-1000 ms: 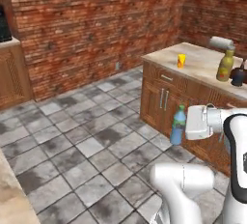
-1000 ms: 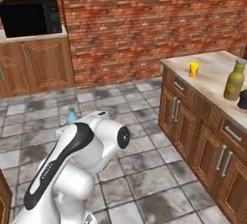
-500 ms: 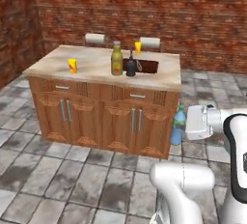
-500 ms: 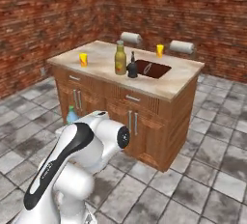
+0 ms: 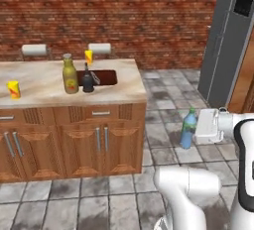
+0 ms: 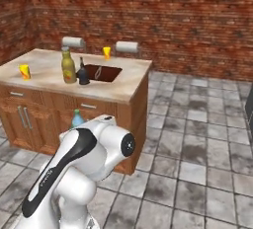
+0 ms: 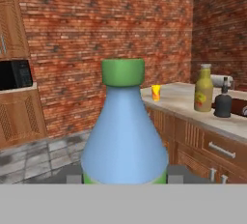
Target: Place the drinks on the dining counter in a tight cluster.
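Small blue bottle with a green cap (image 7: 123,136), upright and clamped around its middle between the two dark finger tips (image 7: 72,175) of the two-finger gripper (image 5: 198,131), seen from close up in the hand view. Held in the air off the floor, beside the right end of the island, well apart from the other two drinks; visible too in the left base view (image 5: 187,128) against the grey tiled floor (image 5: 163,100), and peeking above the white arm in the right base view (image 6: 77,118).

Tall olive-yellow bottle with a grey cap and a red-yellow label (image 5: 70,74), standing upright on the large beige marble-topped dining counter with brown wooden cabinet fronts (image 5: 39,83). Just beside it, to its right, a squat black narrow-necked bottle (image 5: 88,80), also upright, at the edge of the dark red-brown inset sink (image 5: 105,78). Same pair seen close together in the right base view (image 6: 68,66) (image 6: 83,73) and the hand view (image 7: 203,89) (image 7: 223,101).

Small yellow cup with red marks (image 5: 14,89) near the counter's left end, well apart from the bottles; another yellow cup (image 5: 89,56) at the far edge behind the sink. Two white stool backrests behind the far edge.

Red brick wall (image 5: 124,16) behind, tall grey refrigerator (image 5: 230,40) to the right, black microwave (image 7: 14,75) on wooden cabinets in the hand view.
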